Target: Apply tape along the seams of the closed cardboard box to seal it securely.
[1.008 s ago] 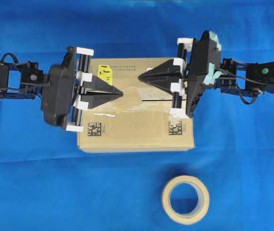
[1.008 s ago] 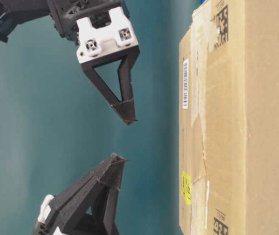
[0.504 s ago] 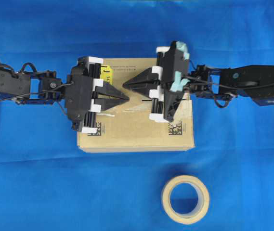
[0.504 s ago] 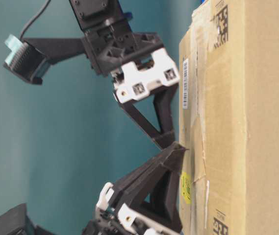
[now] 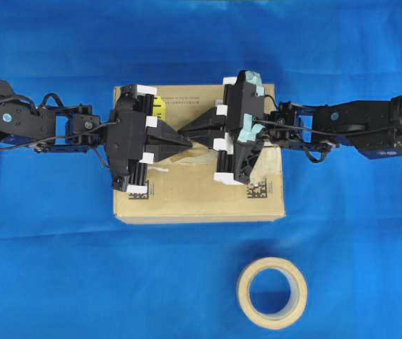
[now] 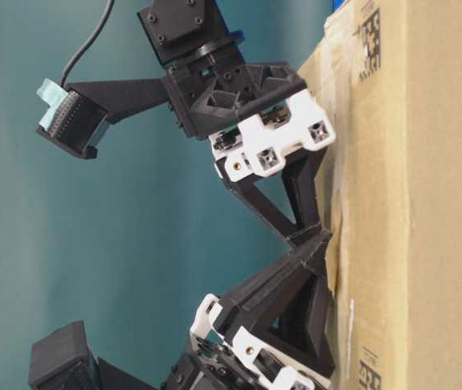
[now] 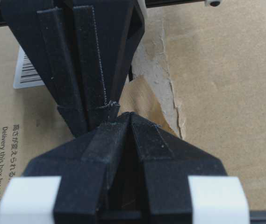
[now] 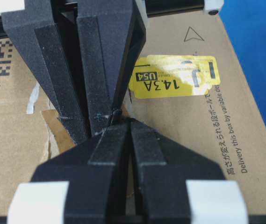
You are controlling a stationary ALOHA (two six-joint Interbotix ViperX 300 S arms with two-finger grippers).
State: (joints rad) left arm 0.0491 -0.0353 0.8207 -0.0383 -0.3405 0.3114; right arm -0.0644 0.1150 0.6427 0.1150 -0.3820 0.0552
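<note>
The brown cardboard box [image 5: 199, 201] lies in the middle of the blue table. Both grippers rest point to point on its top. My left gripper [image 5: 187, 141] is shut and reaches in from the left. My right gripper [image 5: 182, 131] is shut too and comes from the right. Neither has anything between its fingers. Their tips touch on the small tan tape [image 5: 202, 151], which shows beside my left gripper [image 7: 130, 114] as a darker patch, the tape [image 7: 144, 98]. From table level the tips press that tape [image 6: 335, 244] against the box top. The seams are mostly hidden under the grippers.
A tan tape roll [image 5: 272, 292] lies flat on the blue cloth in front of the box. On the box top are a yellow sticker [image 8: 172, 83], a white barcode label [image 7: 27, 74] and a black-dotted code print [image 5: 257, 188]. Torn old tape residue [image 7: 170, 93] runs along the lid.
Both arms have come down from above the box and moved towards each other. Their shut tips, apart and in the air a second ago, now meet on the box top.
</note>
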